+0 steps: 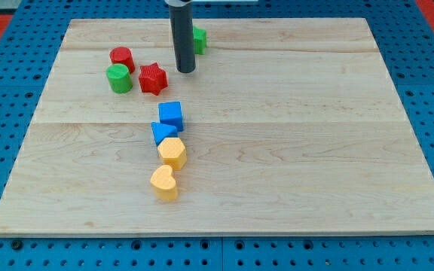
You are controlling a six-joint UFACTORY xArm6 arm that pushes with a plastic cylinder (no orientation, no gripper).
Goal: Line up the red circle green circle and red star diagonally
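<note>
while the wooden board [292,113] carries every block loose on its top, the red circle [121,57] sits near the view's upper left, touching the green circle [119,78] just below it, and the red star [153,78] lies just beside both on their right. the rod stands upright, my tip [186,71] resting on the board a little to the right of the red star, apart from it; it holds nothing. a green block [200,40] peeks out from behind the rod. lower down, a blue cube [171,114], a blue triangle [163,133], a yellow hexagon [172,152] and a yellow heart [164,183] run in a touching column. blue pegboard [6,90] surrounds the board.
</note>
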